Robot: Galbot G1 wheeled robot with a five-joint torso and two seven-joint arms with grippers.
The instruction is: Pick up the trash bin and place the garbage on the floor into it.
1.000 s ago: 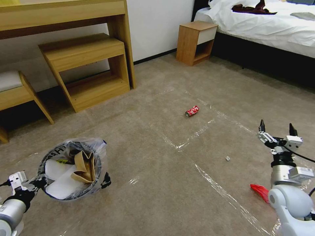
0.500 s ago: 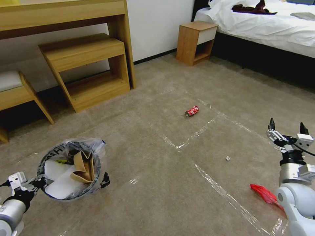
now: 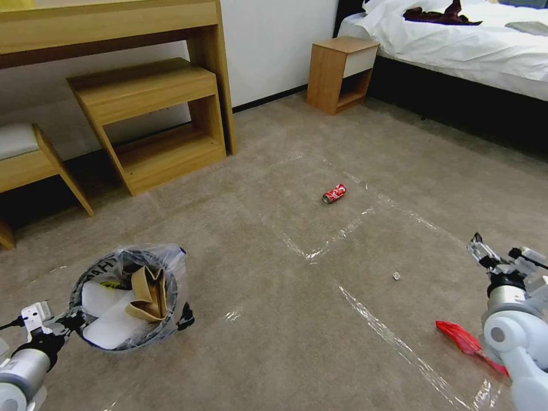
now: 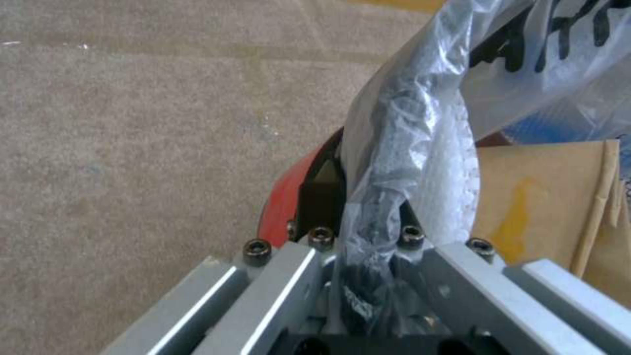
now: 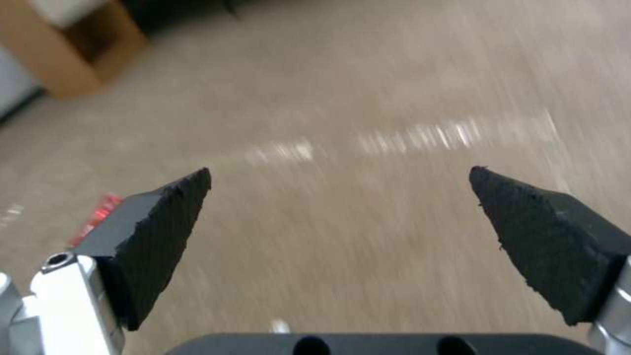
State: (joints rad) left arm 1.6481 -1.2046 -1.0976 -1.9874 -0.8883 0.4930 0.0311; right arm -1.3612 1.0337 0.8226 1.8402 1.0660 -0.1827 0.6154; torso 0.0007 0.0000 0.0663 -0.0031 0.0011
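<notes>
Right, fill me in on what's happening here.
The robot is clearing litter off a bedroom floor. Its left gripper is shut on the rim of the trash bin, which already holds white slippers and a torn carton. The right gripper is open and empty above the carpet. A red can, a red wrapper and a small scrap lie on it.

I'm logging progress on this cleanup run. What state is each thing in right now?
trash bin: held off the carpet by its rim, partly filled with white and tan litter
left gripper: shut on the bin's bagged rim
right gripper: open, holding nothing
red can: crushed, lying on the floor
red wrapper: on the carpet beside the right arm
small white scrap: on the carpet
</notes>
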